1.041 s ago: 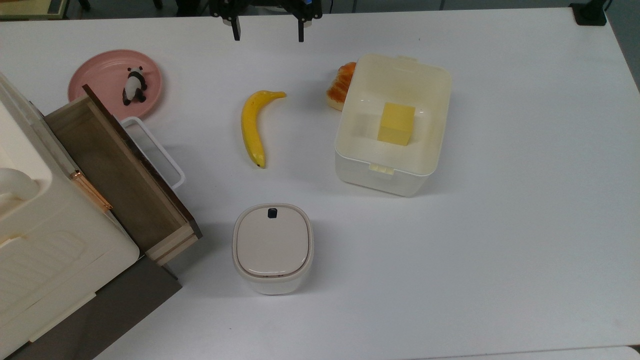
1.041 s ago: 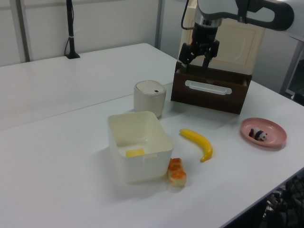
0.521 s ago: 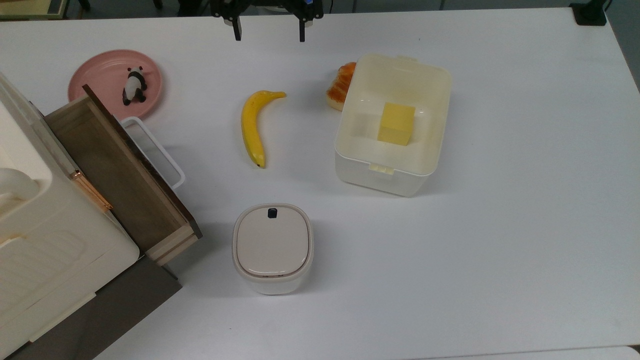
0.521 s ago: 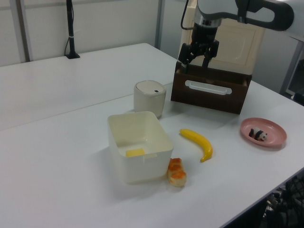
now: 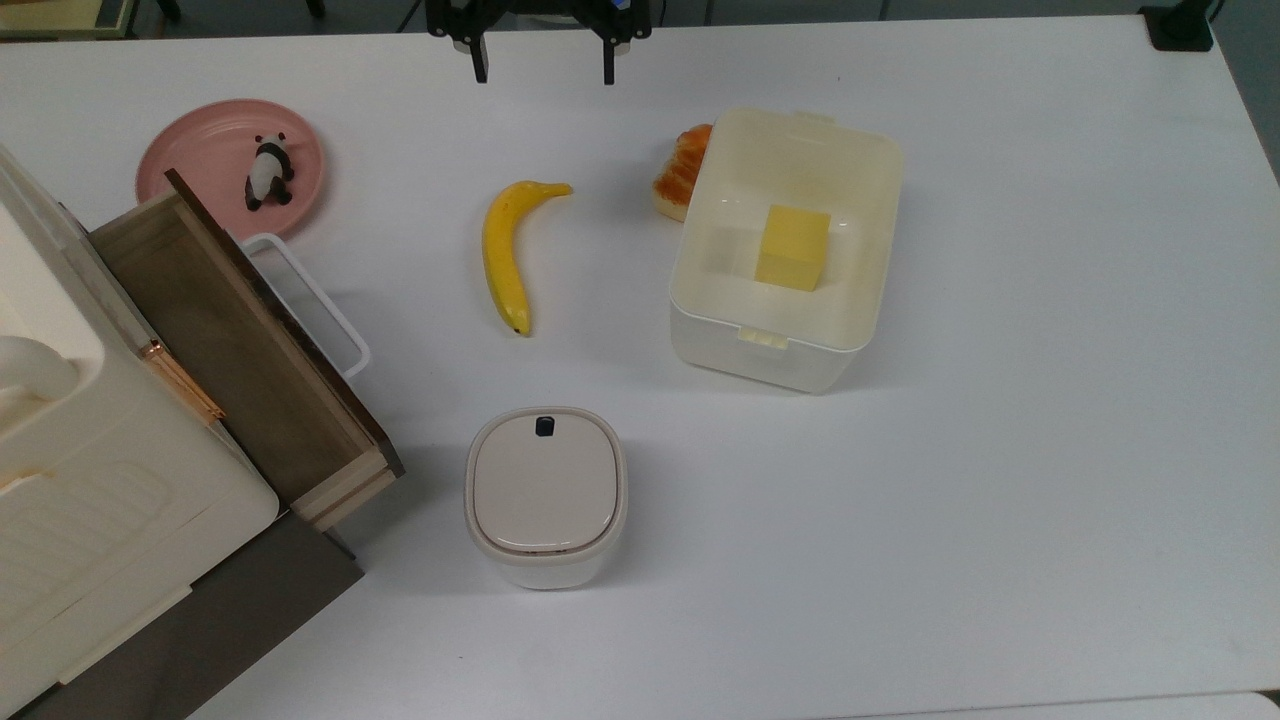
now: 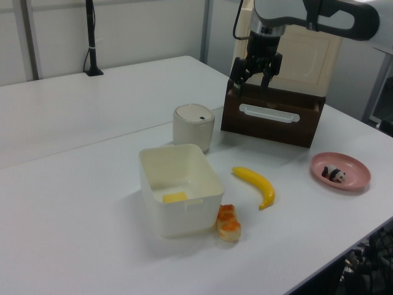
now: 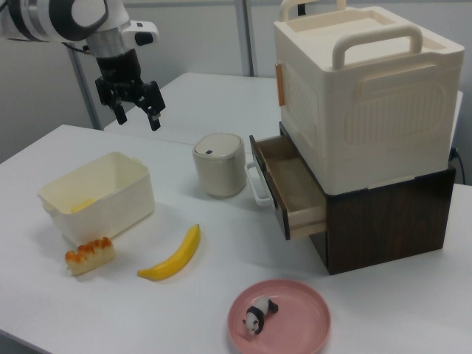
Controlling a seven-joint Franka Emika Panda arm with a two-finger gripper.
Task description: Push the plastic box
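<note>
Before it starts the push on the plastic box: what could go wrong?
The bread piece sits against the plastic box, so a push from the top view's right would likely drag it along. The yellow block lies loose inside and may slide. The open gripper hangs high; contact near the rim might tip the box.

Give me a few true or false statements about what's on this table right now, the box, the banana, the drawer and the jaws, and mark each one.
1. The plastic box holds a yellow block. True.
2. The gripper is touching the plastic box. False: it hangs in the air, apart from it, with the jaws open.
3. The banana lies on the pink plate. False: it lies on the table; the plate holds a panda figure.
4. The wooden drawer is pulled open. True.
5. The small bin has its lid off. False: the beige lid is on.
</note>
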